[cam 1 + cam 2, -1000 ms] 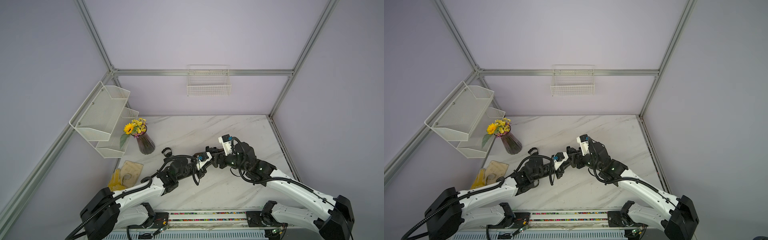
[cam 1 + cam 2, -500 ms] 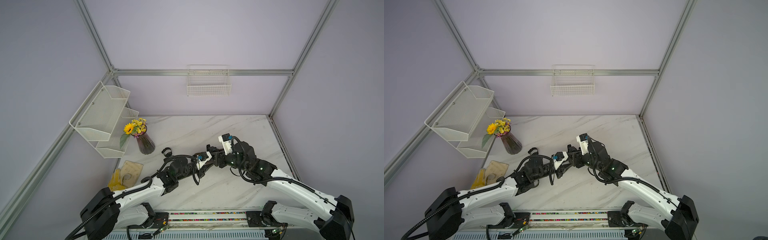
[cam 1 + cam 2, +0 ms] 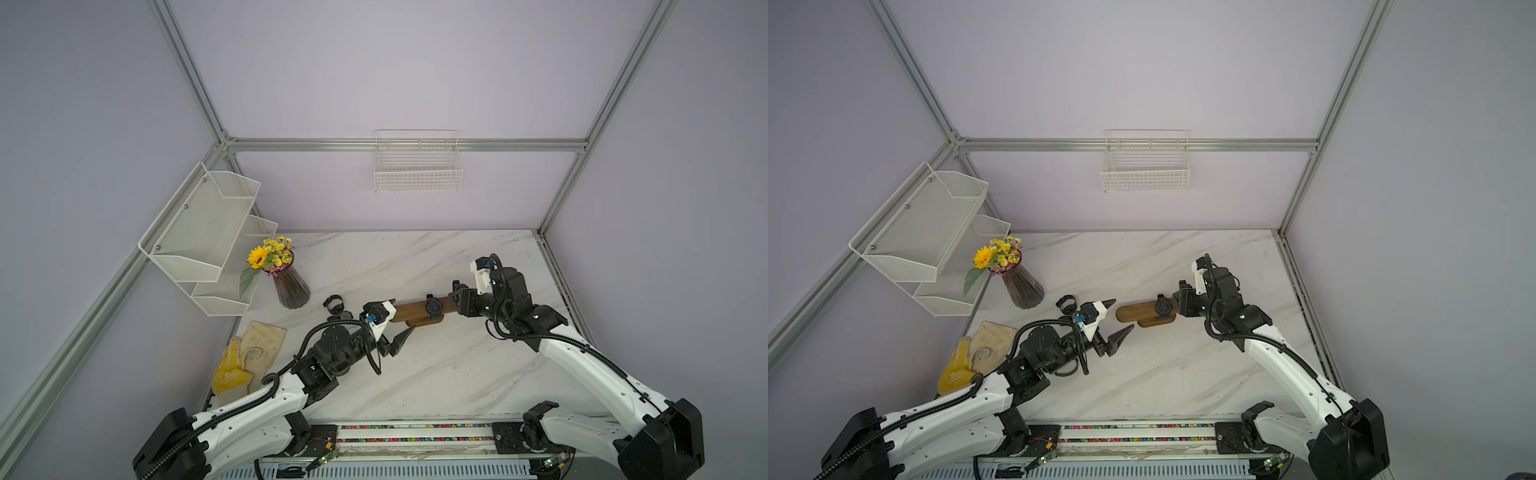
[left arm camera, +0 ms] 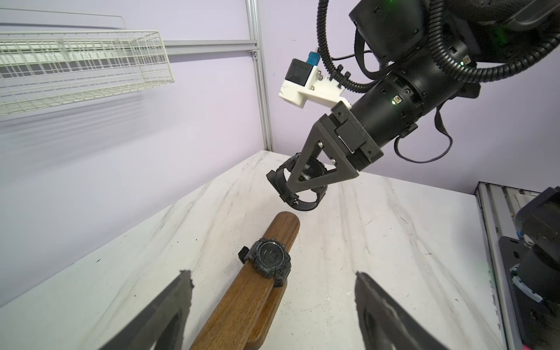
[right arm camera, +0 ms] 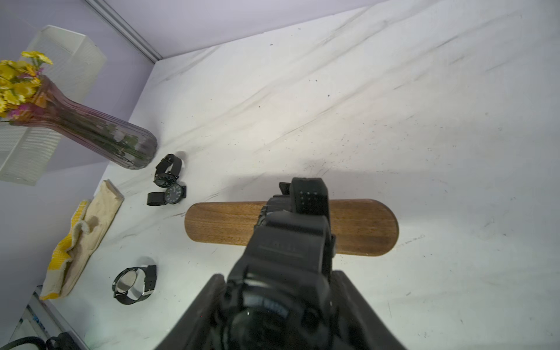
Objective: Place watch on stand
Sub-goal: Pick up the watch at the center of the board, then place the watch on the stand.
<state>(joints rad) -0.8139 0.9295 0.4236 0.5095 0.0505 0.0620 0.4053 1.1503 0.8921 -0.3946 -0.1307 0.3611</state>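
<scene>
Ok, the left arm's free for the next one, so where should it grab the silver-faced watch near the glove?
Probably by the case, from above: the silver-faced watch lies on its side with its strap closed in a loop, and that hold leaves the loop free to slide onto the stand.

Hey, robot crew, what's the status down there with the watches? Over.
Left gripper open at one end of stand. Right gripper shut on black watch, hovering off the opposite end. Second watch already on the bar; that end bare.

A watch (image 3: 434, 306) sits on the stand (image 3: 409, 311), the vase (image 3: 291, 289) well to its left.
</scene>
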